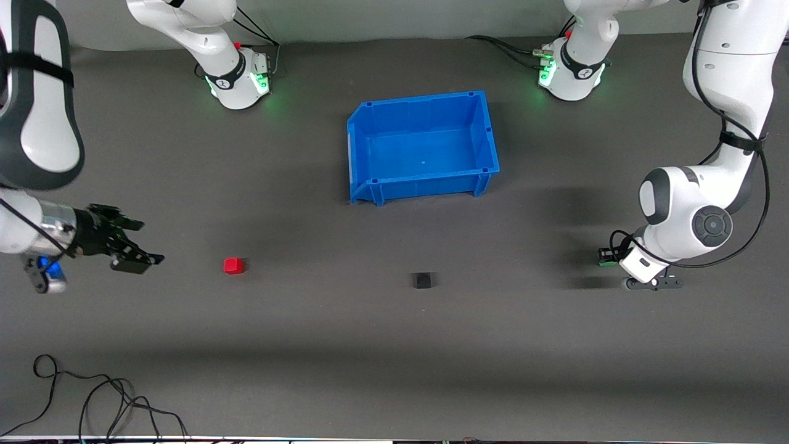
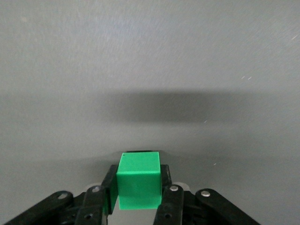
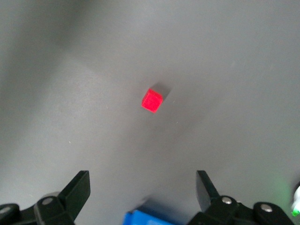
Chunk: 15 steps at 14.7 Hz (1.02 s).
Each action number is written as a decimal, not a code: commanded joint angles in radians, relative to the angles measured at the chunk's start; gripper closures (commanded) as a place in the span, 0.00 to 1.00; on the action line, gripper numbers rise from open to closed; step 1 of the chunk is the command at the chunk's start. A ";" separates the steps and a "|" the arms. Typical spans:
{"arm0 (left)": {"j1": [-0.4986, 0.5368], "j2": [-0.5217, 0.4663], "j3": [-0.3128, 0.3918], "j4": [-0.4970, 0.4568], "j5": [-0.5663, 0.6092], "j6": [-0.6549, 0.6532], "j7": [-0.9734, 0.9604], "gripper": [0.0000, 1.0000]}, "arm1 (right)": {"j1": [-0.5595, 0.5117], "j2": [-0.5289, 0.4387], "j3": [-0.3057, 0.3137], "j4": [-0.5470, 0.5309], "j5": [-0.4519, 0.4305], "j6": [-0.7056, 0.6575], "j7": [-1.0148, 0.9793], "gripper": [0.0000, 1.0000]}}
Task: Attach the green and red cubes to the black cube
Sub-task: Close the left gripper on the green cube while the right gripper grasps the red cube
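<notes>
Table (image 1: 394, 370) holds a blue bin (image 1: 423, 148); nearer the camera sit the red cube (image 1: 233, 266) and black cube (image 1: 422, 281). Right hand (image 1: 137, 251) hangs spread wide beside red; left hand (image 2: 137, 197) pinches the green cube (image 2: 138, 182).

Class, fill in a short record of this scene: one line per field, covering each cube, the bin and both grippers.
green cube: clamped between the left gripper's fingers
red cube: on the table, toward the right arm's end
black cube: on the table, nearer the front camera than the blue bin
blue bin: open side up, nothing visible in it
left gripper: shut on the green cube
right gripper: open, above the table beside the red cube
</notes>
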 commanded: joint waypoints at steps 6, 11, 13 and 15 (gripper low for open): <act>-0.086 -0.019 0.000 0.049 -0.006 -0.029 -0.386 0.75 | 0.004 0.132 -0.031 -0.184 0.205 0.289 0.108 0.00; -0.198 0.011 -0.002 0.238 -0.009 -0.323 -0.786 0.75 | 0.008 0.249 -0.031 -0.192 0.286 0.349 0.114 0.00; -0.241 0.033 -0.002 0.293 -0.009 -0.325 -0.948 0.75 | 0.010 0.275 -0.031 -0.192 0.311 0.366 0.114 0.00; -0.282 0.065 -0.004 0.357 -0.015 -0.324 -1.106 0.75 | 0.010 0.295 -0.030 -0.195 0.312 0.386 0.114 0.06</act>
